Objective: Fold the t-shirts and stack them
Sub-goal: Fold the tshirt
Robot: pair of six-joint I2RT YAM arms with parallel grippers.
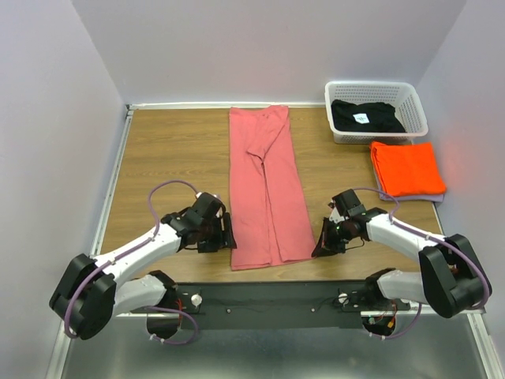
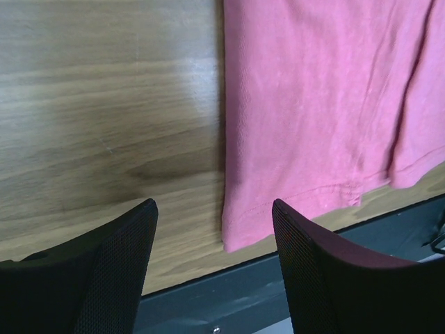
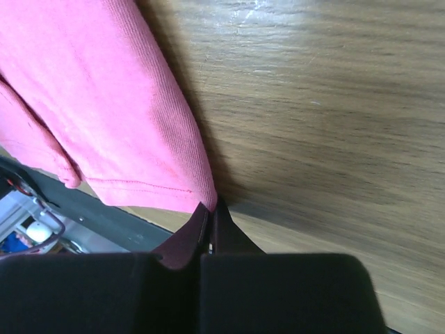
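A dusty pink t-shirt (image 1: 264, 189) lies folded into a long strip down the middle of the table. My left gripper (image 1: 229, 237) is open beside its near left corner, and that corner (image 2: 233, 240) lies between the two fingers (image 2: 214, 203) without touching them. My right gripper (image 1: 322, 243) is shut on the near right corner of the pink t-shirt (image 3: 104, 104), the cloth pinched at the fingertips (image 3: 212, 207). An orange t-shirt (image 1: 406, 167) lies folded at the right. A black t-shirt (image 1: 364, 117) with a white label sits in the basket.
A white lattice basket (image 1: 375, 84) stands at the back right, just behind the orange t-shirt. The table's near edge and a dark rail (image 2: 292, 278) run right below both grippers. Walls close in the left, back and right sides.
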